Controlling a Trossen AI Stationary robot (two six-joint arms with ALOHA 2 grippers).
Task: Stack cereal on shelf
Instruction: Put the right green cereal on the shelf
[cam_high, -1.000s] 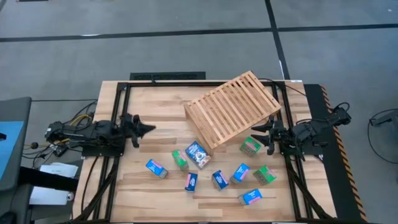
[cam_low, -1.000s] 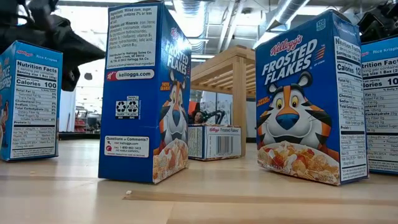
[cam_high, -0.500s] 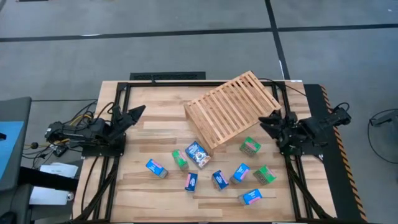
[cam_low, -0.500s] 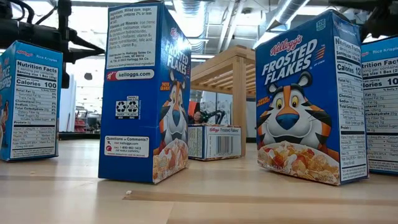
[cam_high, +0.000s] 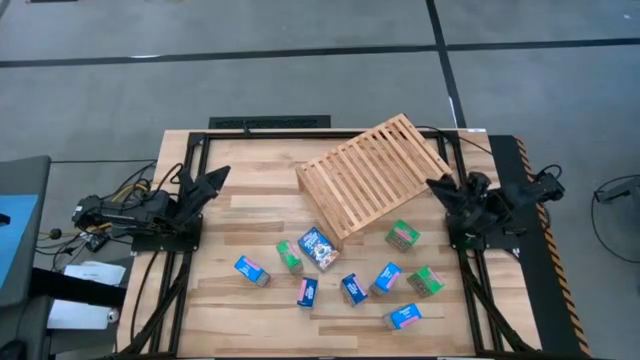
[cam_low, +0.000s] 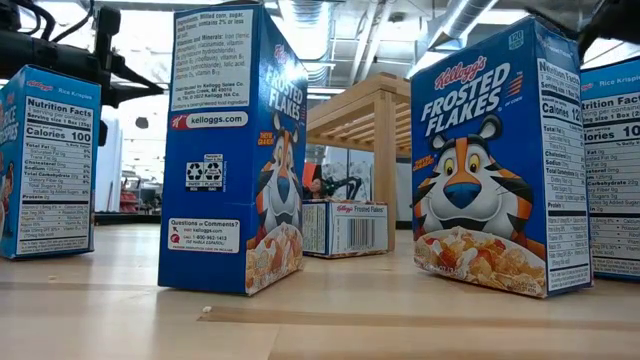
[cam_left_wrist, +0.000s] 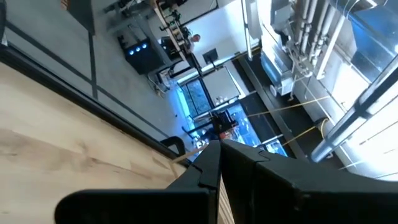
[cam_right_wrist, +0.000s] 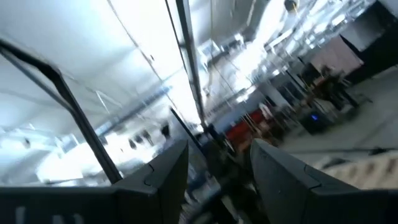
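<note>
Several small cereal boxes, blue (cam_high: 318, 247) and green (cam_high: 403, 235), are scattered on the near half of the plank table. In the low view they stand or lie on the wood (cam_low: 230, 150). The light-wood slatted shelf (cam_high: 372, 175) sits at the far middle, turned askew; its frame shows behind the boxes (cam_low: 360, 105). My left gripper (cam_high: 217, 177) is shut and empty at the table's left edge, its fingers together in the left wrist view (cam_left_wrist: 219, 163). My right gripper (cam_high: 438, 187) is open and empty at the right edge, beside the shelf's right corner; its fingers stand apart (cam_right_wrist: 214, 165), pointing up into the room.
A black metal frame (cam_high: 190, 150) runs around the table along its left, far and right sides. Bare planks lie between the left arm and the boxes. Cables trail off the left edge (cam_high: 120, 195). The room's ceiling pipes show in both wrist views.
My left gripper has rolled and swung from pointing at the table's right edge to slanting toward the far right, staying shut. My right gripper has risen and tipped upward, drawing back from the green box toward the right edge. The boxes and shelf have not moved.
</note>
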